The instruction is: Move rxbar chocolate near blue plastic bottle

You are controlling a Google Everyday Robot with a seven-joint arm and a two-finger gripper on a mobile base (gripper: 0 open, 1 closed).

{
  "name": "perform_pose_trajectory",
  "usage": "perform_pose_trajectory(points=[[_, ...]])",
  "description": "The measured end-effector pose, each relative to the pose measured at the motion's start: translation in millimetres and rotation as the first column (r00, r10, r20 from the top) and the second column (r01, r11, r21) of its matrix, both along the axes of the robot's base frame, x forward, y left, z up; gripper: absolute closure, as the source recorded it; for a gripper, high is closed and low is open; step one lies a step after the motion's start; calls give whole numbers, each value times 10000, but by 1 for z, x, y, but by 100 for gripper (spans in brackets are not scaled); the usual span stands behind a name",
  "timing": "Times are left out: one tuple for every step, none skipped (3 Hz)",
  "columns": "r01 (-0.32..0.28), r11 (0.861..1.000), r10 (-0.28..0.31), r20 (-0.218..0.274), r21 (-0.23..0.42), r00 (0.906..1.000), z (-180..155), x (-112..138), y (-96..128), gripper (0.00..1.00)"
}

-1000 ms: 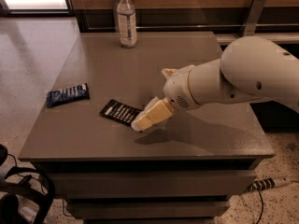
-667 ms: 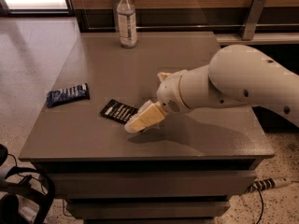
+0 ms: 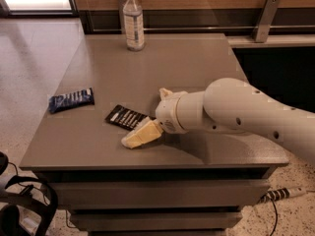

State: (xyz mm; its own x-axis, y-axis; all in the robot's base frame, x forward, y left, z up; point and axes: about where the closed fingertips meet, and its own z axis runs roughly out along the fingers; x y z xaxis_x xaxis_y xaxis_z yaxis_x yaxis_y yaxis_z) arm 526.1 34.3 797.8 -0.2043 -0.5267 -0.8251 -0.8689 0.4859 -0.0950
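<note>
The fingers (image 3: 140,134) stand apart: one cream finger lies low and slanted over the table by the front edge, and the tip of the other shows above the wrist, farther back. The gripper (image 3: 146,118) sits at the right end of the rxbar chocolate (image 3: 125,117), its lower finger touching or just over that end; I cannot tell which.

There is one rxbar chocolate. It lies flat on the grey table (image 3: 197,68), front and centre, white lettering up. There is one blue plastic bottle (image 3: 133,21), upright at the table's back edge, well apart from the bar. Its white cap is on, and what is in it cannot be made out. One dark blue wrapper (image 3: 71,100) lies flat to the left of the bar, near the left edge. The single white arm (image 3: 236,112) reaches in from the right.
</note>
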Motion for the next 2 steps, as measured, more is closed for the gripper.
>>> perform_pose_trajectory(points=[[-2,10000,2,0,8,10000,4,0,0,25],[-3,10000,3,0,8,10000,9,0,0,49]])
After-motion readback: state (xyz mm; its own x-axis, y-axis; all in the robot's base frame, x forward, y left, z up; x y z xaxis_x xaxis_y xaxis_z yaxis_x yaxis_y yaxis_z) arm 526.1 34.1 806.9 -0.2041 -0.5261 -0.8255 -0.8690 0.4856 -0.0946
